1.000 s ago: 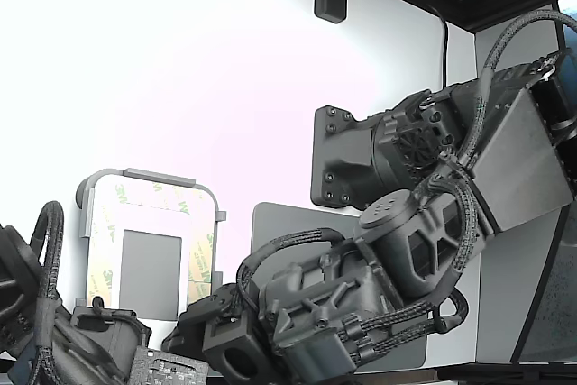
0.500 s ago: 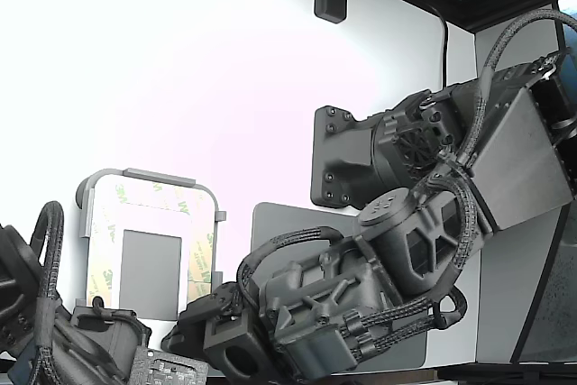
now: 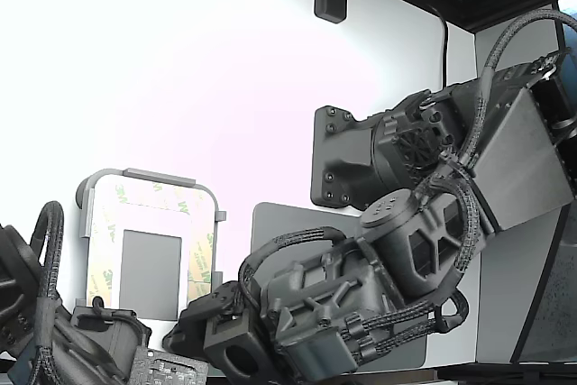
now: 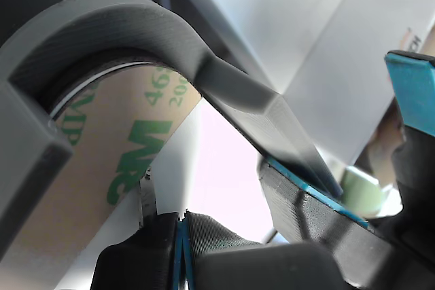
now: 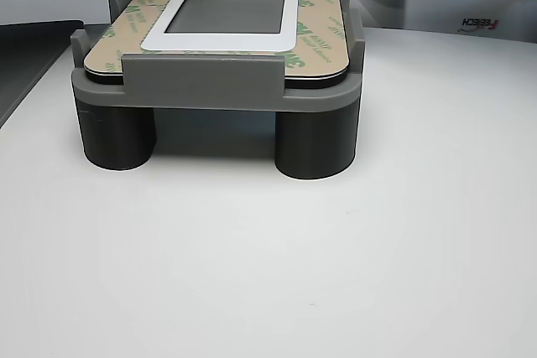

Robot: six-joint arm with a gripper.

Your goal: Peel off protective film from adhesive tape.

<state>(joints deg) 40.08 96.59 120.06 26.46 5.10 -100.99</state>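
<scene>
Film printed with green 3M marks covers the tape frame around a grey rectangle, on a grey holder with 2 legs on the white tabletop. Pincer sits at the frame's edge; its opening cannot be told.

Ext view: white table blown out, pinkish cast mid-frame, arm dark w/ low detail. Wrist view: very close, background soft and overexposed; 3M print on protective film readable and clear. Other view: even, bright light, soft shadow under the grey holder, sharp focus.
</scene>
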